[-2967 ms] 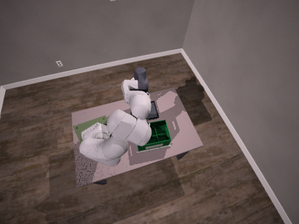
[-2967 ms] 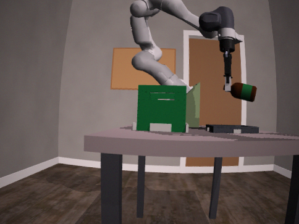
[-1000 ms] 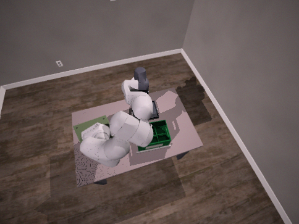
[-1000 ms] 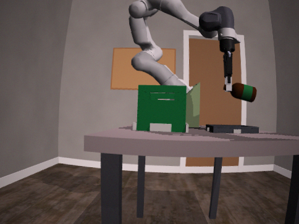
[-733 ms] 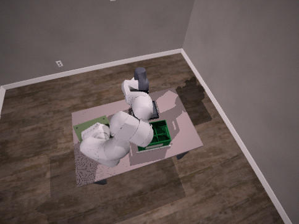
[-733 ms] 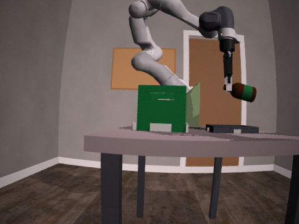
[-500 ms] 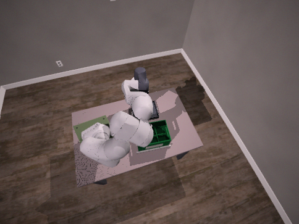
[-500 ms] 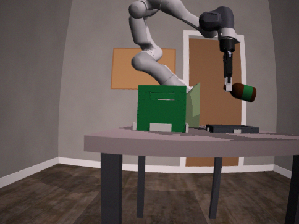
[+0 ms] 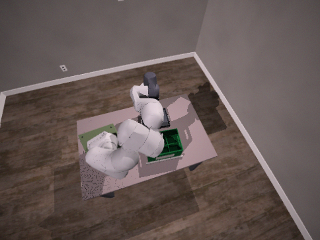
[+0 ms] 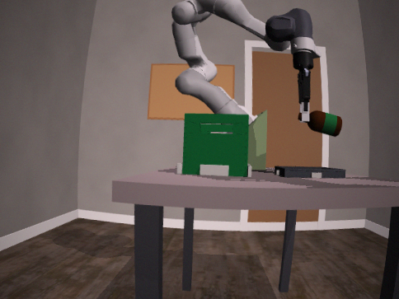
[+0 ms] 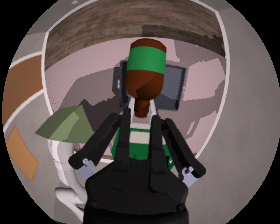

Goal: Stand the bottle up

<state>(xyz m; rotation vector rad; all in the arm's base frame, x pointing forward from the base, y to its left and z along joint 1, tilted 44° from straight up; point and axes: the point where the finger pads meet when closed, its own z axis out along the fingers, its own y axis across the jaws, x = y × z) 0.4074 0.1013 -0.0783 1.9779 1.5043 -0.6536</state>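
A brown bottle (image 10: 325, 123) (image 11: 145, 75) with a green band is held in the air, lying nearly level with its base tipped a little below its neck. My gripper (image 10: 304, 117) (image 11: 141, 103) points down and is shut on the bottle's neck. The body sticks out to the right of the fingers in the exterior view. The dark tray (image 9: 167, 117) (image 10: 310, 172) (image 11: 175, 86) lies on the table well below the bottle. The green crate (image 9: 178, 141) (image 10: 216, 144) stands beside the tray. The arm hides the bottle in the top view.
The pink table (image 9: 201, 145) (image 10: 231, 195) carries the tray and crate. A green plate (image 9: 102, 130) (image 10: 259, 144) (image 11: 70, 125) is at the arm's base. In the top view the arm passes above the crate's left part and part of the tray.
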